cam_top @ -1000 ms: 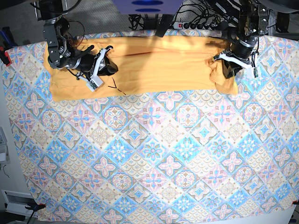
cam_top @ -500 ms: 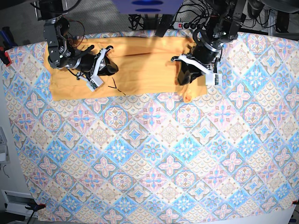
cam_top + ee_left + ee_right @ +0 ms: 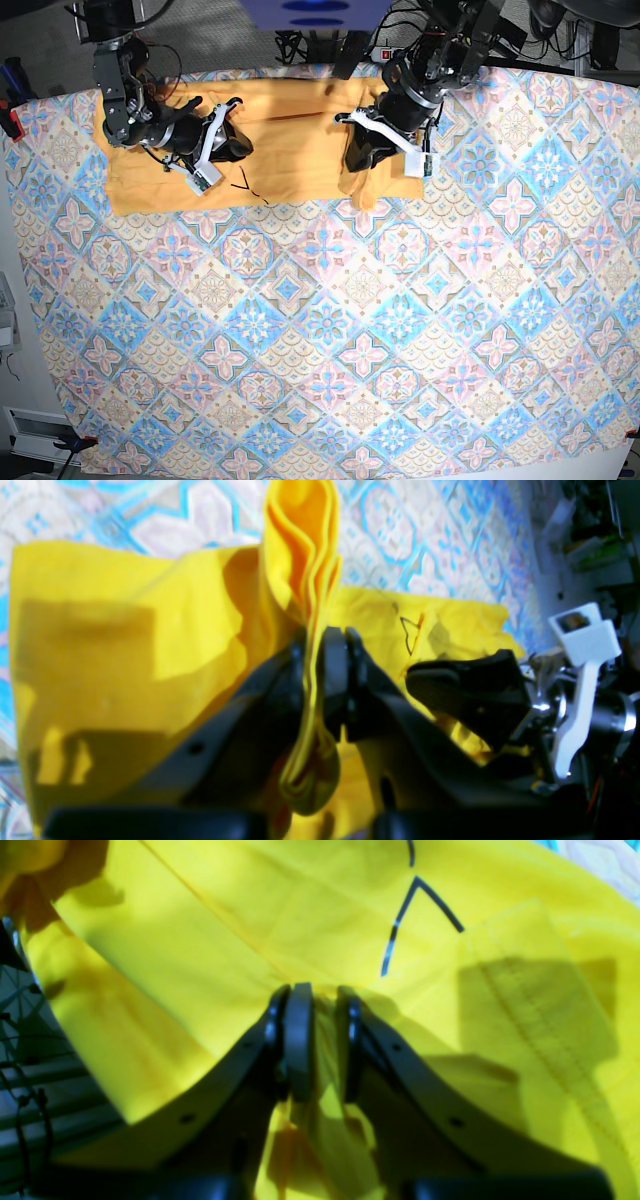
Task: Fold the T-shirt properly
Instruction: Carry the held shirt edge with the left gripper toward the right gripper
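The yellow-orange T-shirt (image 3: pixel 290 130) lies as a long band along the table's far edge. Its right end is lifted and carried over toward the middle. My left gripper (image 3: pixel 358 165) is shut on that end, and a flap of cloth hangs below it. In the left wrist view several folded layers of the T-shirt (image 3: pixel 125 655) stand pinched in the left gripper (image 3: pixel 314 670). My right gripper (image 3: pixel 238 147) holds the shirt's left part. The right wrist view shows the right gripper (image 3: pixel 320 1005) shut on a pinch of T-shirt (image 3: pixel 225 915) near the dark print (image 3: pixel 415 915).
The blue-pink patterned tablecloth (image 3: pixel 330 330) covers the whole table. A power strip with cables (image 3: pixel 420 52) lies beyond the far edge. A red clamp (image 3: pixel 10 125) sits at the left edge.
My left gripper has carried the shirt's right end leftward, from the far right of the table to the shirt's middle. The right arm has not moved.
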You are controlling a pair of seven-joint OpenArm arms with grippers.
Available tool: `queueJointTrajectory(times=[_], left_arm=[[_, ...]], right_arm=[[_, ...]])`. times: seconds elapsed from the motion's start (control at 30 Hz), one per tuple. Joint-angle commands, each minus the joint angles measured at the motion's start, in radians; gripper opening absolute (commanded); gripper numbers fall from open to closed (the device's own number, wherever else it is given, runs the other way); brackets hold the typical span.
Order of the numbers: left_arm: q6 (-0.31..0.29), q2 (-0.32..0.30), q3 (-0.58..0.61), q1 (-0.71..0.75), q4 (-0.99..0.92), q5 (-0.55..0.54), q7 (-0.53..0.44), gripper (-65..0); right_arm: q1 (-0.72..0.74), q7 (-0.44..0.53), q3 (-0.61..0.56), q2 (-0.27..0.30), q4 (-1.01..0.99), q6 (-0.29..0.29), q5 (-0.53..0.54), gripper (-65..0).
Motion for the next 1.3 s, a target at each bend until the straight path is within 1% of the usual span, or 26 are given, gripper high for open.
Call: queueJointTrajectory(times=[0.0,0.1,0.23,0.3,0.43,0.67,0.77,0.83,1.0,1.1,1.27], left_arm=[[-0.016,0.002,0.003,-0.018,0.015,-0.008,-0.021,-65.0],[-0.024,0.001,0.005,-0.026,0.006,-0.008,-0.004,-65.0],[-0.024,0.004,0.005,-0.070,0.004,-0.008,0.099,-65.0],[-0.024,0.005,0.014,-0.095,-0.002,-0.008,0.129,-65.0],[-0.024,-0.002,0.075,-0.139,-0.004,-0.008,0.156,-65.0],[-0.024,-0.004,0.081,-0.168,-0.004,-0.002,0.234,-65.0],[-0.024,-0.005,0.081,-0.167,0.000,0.001,0.240,-65.0],[-0.024,-0.036,0.084,-0.165,0.001,0.002,0.240,-65.0],[-0.024,-0.099,0.164,-0.173,-0.014,0.002,0.240,-65.0],[-0.024,-0.101,0.166,-0.175,-0.042,0.001,0.237,-64.7],[-0.024,-0.099,0.166,-0.175,-0.073,0.001,0.231,-58.4]], right_arm=[[0.002,-0.024,0.003,0.011,0.007,-0.010,-0.023,-56.4],[0.002,-0.024,0.003,0.011,0.007,-0.010,-0.023,-56.4],[0.004,-0.024,0.003,0.011,0.007,-0.010,-0.023,-56.4],[0.004,-0.024,0.003,0.011,0.007,-0.010,-0.023,-56.4],[0.004,-0.024,0.003,0.011,0.007,-0.010,-0.023,-56.4],[0.004,-0.024,0.003,0.010,0.007,-0.010,-0.023,-56.4],[0.004,-0.024,0.003,0.010,0.007,-0.010,-0.023,-56.4],[0.004,-0.024,0.003,0.008,0.007,-0.010,-0.023,-56.4],[0.004,-0.024,0.003,0.008,0.007,-0.010,-0.023,-56.4],[0.004,-0.024,0.003,0.007,0.007,-0.010,-0.023,-56.4],[0.004,-0.024,0.003,0.007,0.007,-0.010,-0.023,-56.4]])
